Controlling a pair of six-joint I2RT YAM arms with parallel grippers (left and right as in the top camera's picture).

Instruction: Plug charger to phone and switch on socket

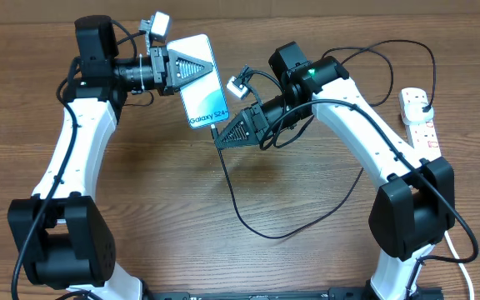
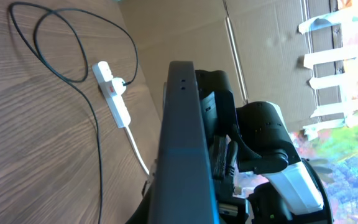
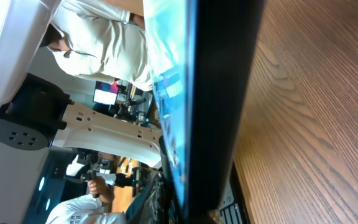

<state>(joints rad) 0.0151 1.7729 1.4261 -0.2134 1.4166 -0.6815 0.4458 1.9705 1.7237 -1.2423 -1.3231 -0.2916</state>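
The left gripper (image 1: 195,70) clamps the stiff, probably slippery phone (image 1: 203,98) by its front and back faces, while the right gripper (image 1: 220,137) seems closed on the limp charger (image 1: 238,212) at its rigid tip.

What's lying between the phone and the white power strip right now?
Overhead view: the right arm spans that stretch, and the charger cable loops across the table beside it.

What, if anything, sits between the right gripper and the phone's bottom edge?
The charger's connector tip. The right gripper sits at the bottom edge of the phone, with the charger cable trailing from its tips. Whether the connector is seated is hidden.
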